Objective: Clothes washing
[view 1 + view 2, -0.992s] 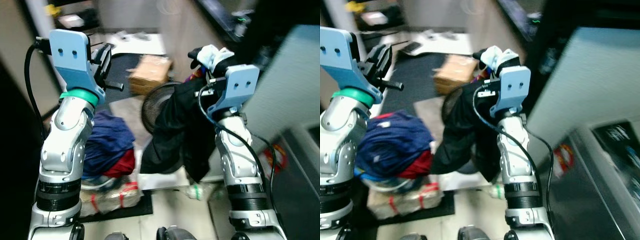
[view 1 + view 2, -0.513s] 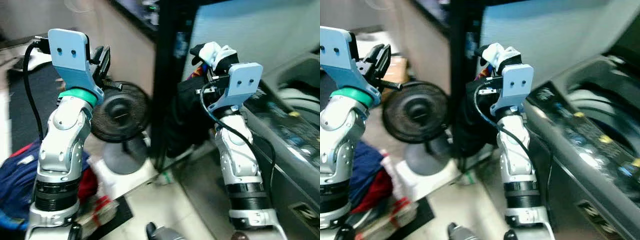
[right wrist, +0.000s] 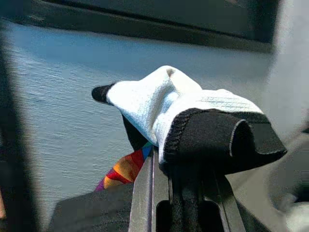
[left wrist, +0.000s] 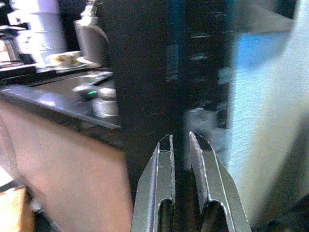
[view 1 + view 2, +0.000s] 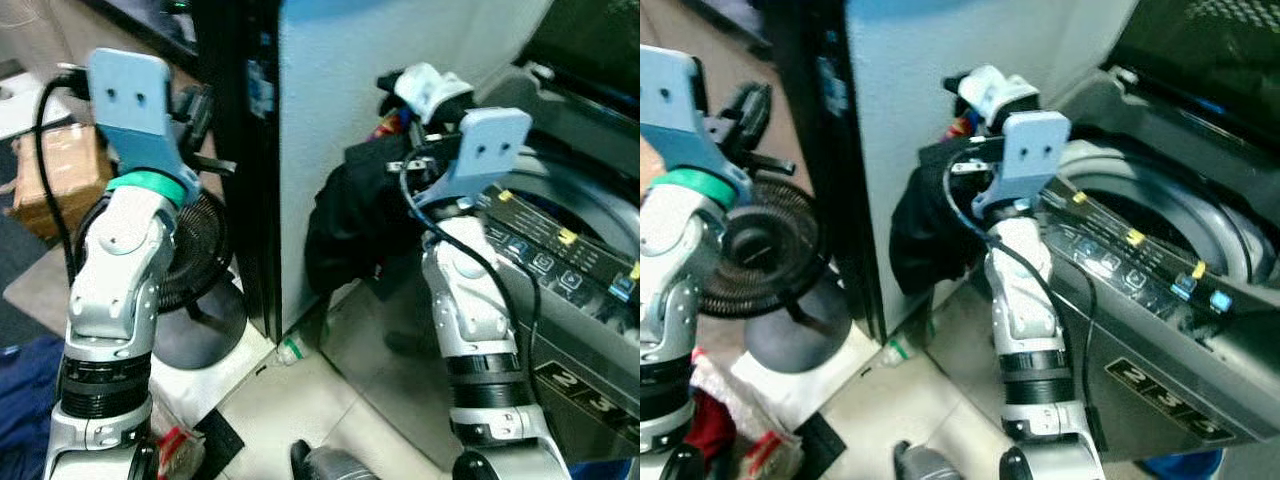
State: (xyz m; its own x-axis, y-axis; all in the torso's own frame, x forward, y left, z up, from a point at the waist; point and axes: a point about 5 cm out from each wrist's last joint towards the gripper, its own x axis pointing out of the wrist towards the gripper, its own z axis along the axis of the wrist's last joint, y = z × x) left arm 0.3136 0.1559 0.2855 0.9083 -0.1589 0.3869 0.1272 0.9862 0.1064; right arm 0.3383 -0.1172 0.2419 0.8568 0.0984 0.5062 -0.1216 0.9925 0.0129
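Right gripper (image 3: 186,164): jaws clamped on a bundle of clothes (image 5: 365,215), raised at chest height. A white-and-black garment end (image 3: 183,113) sticks up past the fingertips, a rainbow-striped piece (image 3: 123,169) shows just under it, and a black garment hangs down from the grip along the right forearm. The bundle is held just beside the open top of a top-loading washing machine (image 5: 1160,250), between the machine and a pale blue-grey panel (image 5: 350,90); it is not in the drum. The machine's control strip (image 5: 1140,265) with small yellow and blue buttons runs along its near edge, and its dark lid (image 5: 1200,50) stands raised behind. Left gripper (image 4: 181,159): jaws nearly together with a narrow gap, holding nothing, raised in front of a dark upright post (image 4: 154,72) at the edge of the panel. Low to the left of the post, a black floor fan (image 5: 765,260) stands on the floor (image 5: 290,410). A cardboard box (image 5: 50,170) sits further left.
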